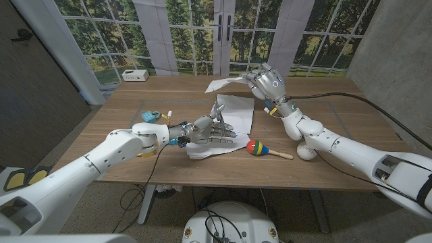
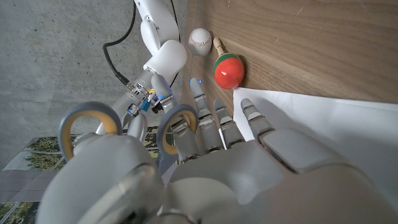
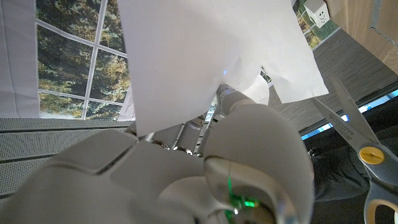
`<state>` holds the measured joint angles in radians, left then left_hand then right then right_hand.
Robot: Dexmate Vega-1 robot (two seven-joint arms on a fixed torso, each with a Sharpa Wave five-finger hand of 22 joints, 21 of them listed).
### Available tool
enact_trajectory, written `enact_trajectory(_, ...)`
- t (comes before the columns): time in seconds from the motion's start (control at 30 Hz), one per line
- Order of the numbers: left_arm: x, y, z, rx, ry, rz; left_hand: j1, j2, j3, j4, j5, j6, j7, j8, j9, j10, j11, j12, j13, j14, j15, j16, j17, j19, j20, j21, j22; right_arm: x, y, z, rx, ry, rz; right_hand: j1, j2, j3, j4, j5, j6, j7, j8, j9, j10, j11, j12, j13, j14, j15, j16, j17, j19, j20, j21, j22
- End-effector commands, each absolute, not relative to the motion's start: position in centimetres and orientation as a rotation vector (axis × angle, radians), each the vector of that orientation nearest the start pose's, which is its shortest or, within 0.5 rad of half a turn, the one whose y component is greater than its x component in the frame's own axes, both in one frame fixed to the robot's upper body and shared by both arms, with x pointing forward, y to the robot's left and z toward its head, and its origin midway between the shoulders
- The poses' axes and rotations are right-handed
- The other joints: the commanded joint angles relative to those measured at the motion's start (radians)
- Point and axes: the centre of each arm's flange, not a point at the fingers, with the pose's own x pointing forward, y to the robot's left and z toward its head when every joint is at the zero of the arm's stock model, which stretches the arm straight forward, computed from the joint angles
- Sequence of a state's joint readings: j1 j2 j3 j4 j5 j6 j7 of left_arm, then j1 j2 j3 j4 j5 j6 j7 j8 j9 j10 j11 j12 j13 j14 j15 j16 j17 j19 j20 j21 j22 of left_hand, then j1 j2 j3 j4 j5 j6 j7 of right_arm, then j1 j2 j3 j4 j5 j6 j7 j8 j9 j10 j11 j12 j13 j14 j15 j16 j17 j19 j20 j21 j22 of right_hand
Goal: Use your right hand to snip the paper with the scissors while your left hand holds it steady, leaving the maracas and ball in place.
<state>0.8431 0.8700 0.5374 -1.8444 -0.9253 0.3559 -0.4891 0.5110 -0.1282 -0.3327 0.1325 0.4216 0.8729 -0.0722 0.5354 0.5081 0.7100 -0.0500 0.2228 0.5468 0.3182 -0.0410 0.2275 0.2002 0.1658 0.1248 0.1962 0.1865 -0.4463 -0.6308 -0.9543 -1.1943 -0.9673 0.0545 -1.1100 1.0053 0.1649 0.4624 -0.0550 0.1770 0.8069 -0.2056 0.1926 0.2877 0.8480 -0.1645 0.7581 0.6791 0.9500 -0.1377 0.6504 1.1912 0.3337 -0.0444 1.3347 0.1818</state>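
A wooden table (image 1: 121, 111) stands before a backdrop of windows and trees, and on it we see a sheet of white paper (image 1: 237, 108) lying near the middle, with the left hand (image 1: 210, 130) held above its near part, fingers spread forward over it. The scissors (image 1: 218, 110) are at this hand, not the right: their grey, yellow-lined loops sit around its fingers in the left wrist view, so we judge it holds them, blades pointing up. The right hand (image 1: 266, 84) is raised above the far side of the table, pinching a loose piece of paper (image 1: 226, 82) that droops from its fingers. The maraca (image 1: 258, 147) lies just beside the sheet's near corner, and the white ball (image 1: 307, 152) is near it, against the right arm. We expect the paper to be light, limp and slippery on the wood, buckling unless it is pressed flat close to the cut line. The scissors are stiff and should be taken by the loops, which the right hand cannot do while it is full.
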Motion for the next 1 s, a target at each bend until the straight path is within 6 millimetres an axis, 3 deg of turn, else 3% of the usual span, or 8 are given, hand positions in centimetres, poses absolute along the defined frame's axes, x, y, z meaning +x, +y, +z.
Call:
enact_trajectory(0.03,54.92,17.14,-5.32,0.19,-0.059,-1.034,-0.003,0.008,0.0,0.0,0.005,-0.04,0.061,-0.004,0.002,0.066,-0.069,0.008,0.003,0.001,-0.033,0.003,0.001,-0.002,-0.004,0.007,-0.001,60.92,-18.77,3.81,-1.408,-1.561,-0.535,-0.01,-0.002,0.003,0.004,-0.005,-0.004,0.0,0.005,-0.001,-0.007,0.001,-0.002,0.003,0.004,-0.087,-0.003,0.004,-0.009,-0.124,-0.004,0.0)
enact_trajectory(0.3,54.9,17.14,-5.34,0.188,-0.061,-1.031,-0.003,0.008,-0.001,0.0,0.006,-0.04,0.057,-0.005,0.003,0.067,-0.068,0.008,0.004,0.001,-0.033,0.003,0.001,-0.003,-0.005,0.006,-0.001,60.86,-18.87,3.59,-1.376,-1.564,-0.525,-0.021,-0.002,0.002,0.015,-0.001,-0.02,0.0,0.001,-0.002,-0.04,-0.005,-0.01,0.012,-0.017,-0.086,-0.013,0.006,-0.029,-0.123,-0.011,0.0)
enact_trajectory(0.6,54.81,17.16,-5.49,0.186,-0.06,-1.031,-0.004,0.008,-0.001,0.0,0.006,-0.039,0.059,-0.007,0.003,0.066,-0.068,0.008,0.004,0.0,-0.032,0.003,0.001,-0.003,-0.005,0.006,-0.001,60.97,-19.17,3.14,-1.347,-1.574,-0.488,-0.044,0.002,0.002,0.042,0.014,-0.044,-0.003,0.002,0.001,-0.094,-0.023,-0.023,0.031,-0.063,-0.086,-0.043,0.001,-0.064,-0.121,-0.029,-0.001)
enact_trajectory(1.0,54.74,17.13,-5.6,0.185,-0.058,-1.033,-0.004,0.009,-0.001,0.0,0.007,-0.038,0.058,-0.008,0.004,0.067,-0.068,0.007,0.004,0.0,-0.033,0.003,0.001,-0.004,-0.004,0.006,-0.001,60.57,-19.46,3.45,-1.331,-1.638,-0.411,-0.065,-0.003,0.009,0.09,0.042,-0.053,-0.004,0.024,0.04,-0.126,-0.042,-0.049,0.037,-0.104,-0.088,-0.116,-0.016,-0.101,-0.147,-0.085,0.0)
